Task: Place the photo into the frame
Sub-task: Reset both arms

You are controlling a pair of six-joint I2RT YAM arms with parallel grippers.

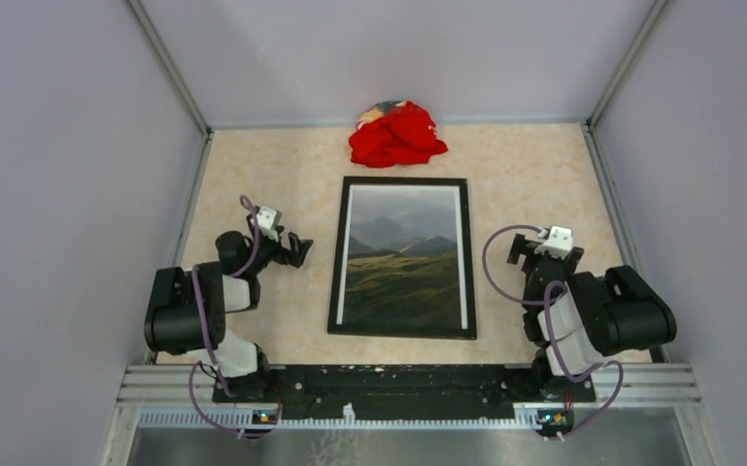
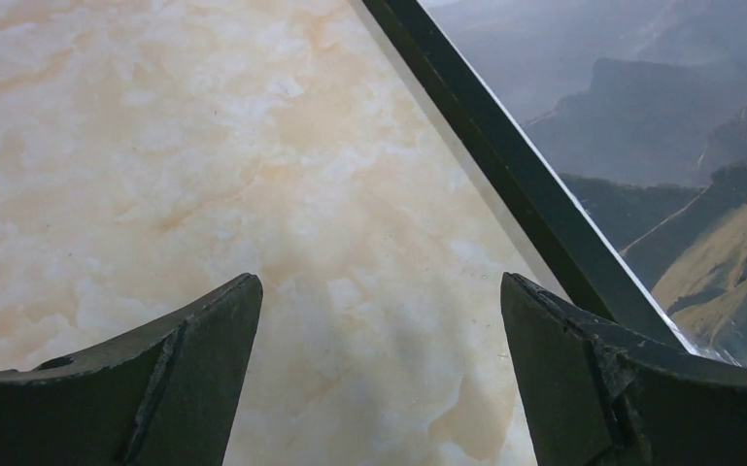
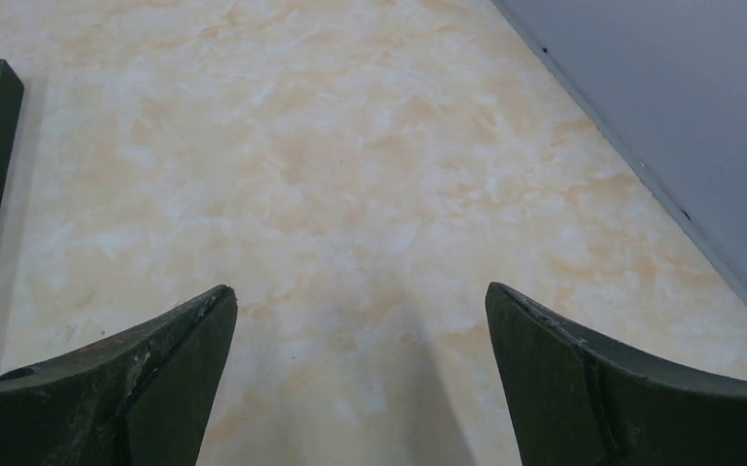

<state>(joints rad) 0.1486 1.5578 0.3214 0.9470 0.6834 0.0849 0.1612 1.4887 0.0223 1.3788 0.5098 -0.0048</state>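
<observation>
Black frame (image 1: pixel 403 183) lies flat in middle of table (image 1: pixel 253 175), face up; photo (image 1: pixel 403 262) sits inside its border, looks seated already; left gripper (image 1: pixel 300 251) near frame's left edge, jaws spread wide, holding nothing; right gripper (image 1: pixel 519 249) near right edge, likewise spread and bare; red cloth (image 1: pixel 398 136) bunched beyond far end; task seems at finish; next move, by my guess, only pull arms clear without nudging frame

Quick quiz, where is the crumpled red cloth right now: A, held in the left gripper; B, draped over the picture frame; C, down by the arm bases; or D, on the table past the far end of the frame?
D: the red cloth lies bunched on the table just beyond the far edge of the frame, clear of it.
</observation>
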